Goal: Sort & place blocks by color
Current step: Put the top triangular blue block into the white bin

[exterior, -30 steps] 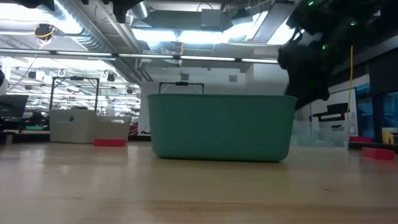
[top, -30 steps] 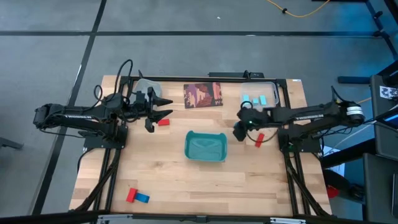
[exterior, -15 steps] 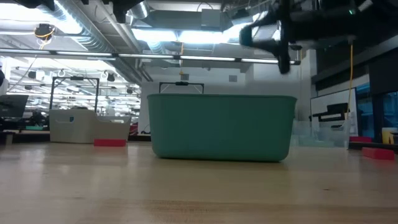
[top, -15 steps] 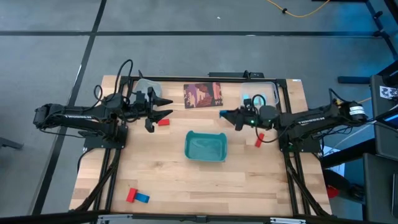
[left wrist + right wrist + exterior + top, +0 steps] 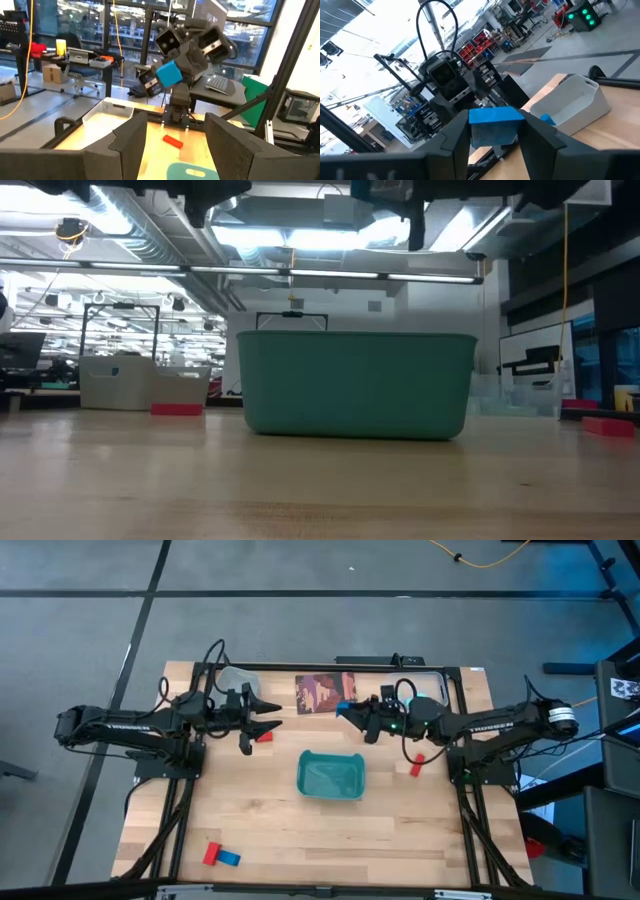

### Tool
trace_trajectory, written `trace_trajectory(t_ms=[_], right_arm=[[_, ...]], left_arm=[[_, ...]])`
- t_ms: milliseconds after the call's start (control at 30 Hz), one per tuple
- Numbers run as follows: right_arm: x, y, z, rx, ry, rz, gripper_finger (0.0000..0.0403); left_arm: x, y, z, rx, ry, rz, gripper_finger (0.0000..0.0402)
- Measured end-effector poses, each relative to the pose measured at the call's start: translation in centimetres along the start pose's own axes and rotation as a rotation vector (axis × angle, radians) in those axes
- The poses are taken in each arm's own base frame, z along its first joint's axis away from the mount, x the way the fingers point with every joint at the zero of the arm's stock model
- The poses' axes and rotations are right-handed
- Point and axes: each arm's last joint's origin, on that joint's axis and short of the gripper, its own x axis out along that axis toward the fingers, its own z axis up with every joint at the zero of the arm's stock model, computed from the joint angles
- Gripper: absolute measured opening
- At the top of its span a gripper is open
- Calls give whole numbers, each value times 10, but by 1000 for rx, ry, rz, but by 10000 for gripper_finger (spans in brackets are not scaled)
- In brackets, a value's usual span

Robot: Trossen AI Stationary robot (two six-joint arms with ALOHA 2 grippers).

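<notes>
Beside the card's (image 5: 326,693) edge, right gripper (image 5: 345,709) clamps a blue block (image 5: 346,707) (left gripper (image 5: 268,718) apart).

The table (image 5: 300,830) was a light wood top on a black frame, sitting on a grey floor (image 5: 80,580) marked with dark tape lines, and a yellow cable (image 5: 480,558) trailed across the floor beyond the far edge. Looking level across the table, the room behind was a big open workshop: bare ceiling with silver ducts (image 5: 150,230), long strip lights (image 5: 330,275) and a bright panel overhead. Rows of benches and racks ran off behind the left edge, with a monitor (image 5: 20,350) there too. On the right stood dark framed windows (image 5: 600,350), I think, though it was hard to tell.
</notes>
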Motion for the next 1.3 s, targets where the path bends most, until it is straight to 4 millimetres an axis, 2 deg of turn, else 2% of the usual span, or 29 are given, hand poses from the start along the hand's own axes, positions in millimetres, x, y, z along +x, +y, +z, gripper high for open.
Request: trace_trajectory(t_ms=[200,500,667,867,1300], right_arm=[[5,-2,-4,54,-5,6,139],[21,-11,-19,221,-107,-6,139],[35,-8,-26,264,-115,-2,139],[48,4,-17,209,-163,10,139],[49,5,-14,205,-219,-34,139]], left_arm=[[3,2,-2,6,1,72,192],[41,3,-15,32,121,113,192],[67,1,-8,130,127,138,192],[89,0,6,230,111,178,192],[96,-7,12,317,60,158,192]])
